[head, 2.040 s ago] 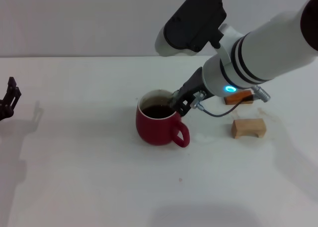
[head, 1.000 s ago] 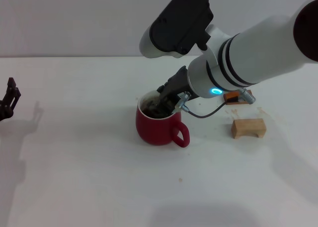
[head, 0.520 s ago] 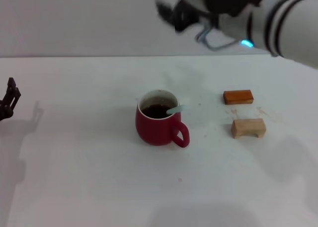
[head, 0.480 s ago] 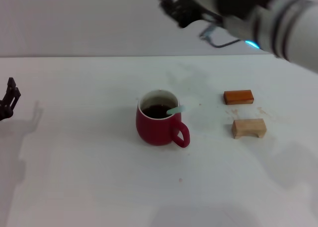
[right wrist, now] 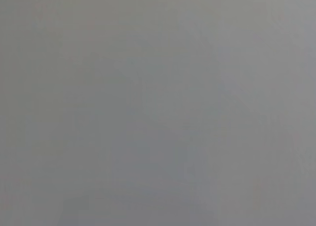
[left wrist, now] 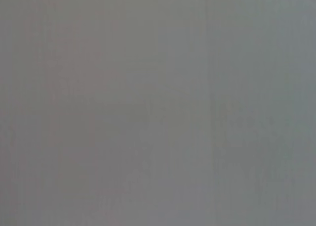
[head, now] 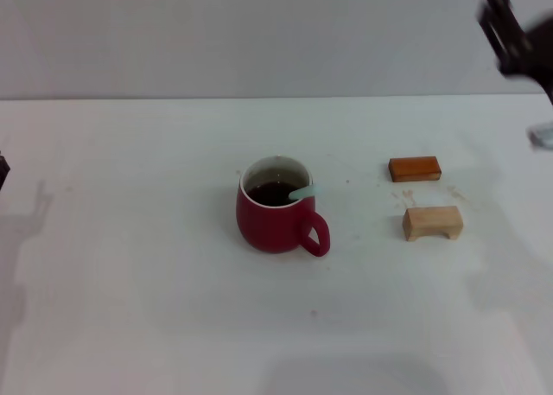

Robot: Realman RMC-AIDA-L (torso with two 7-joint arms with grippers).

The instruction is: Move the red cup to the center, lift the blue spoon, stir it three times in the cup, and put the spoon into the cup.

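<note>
At the far left edge of the frame, only a tiny dark bit of the left gripper [head: 2, 170] shows, and I cannot tell how its fingers stand. In the middle of the white table [head: 130, 308] sits one red cup [head: 275, 215]. One blue spoon [head: 303, 191] rests inside it, handle leaning on the rim. To the right lie two blocks: one orange-brown block [head: 415, 168] and one tan wooden block [head: 432, 223]. In the upper right corner, the right gripper [head: 510, 32] is blurred; I cannot tell its fingers either.
</note>
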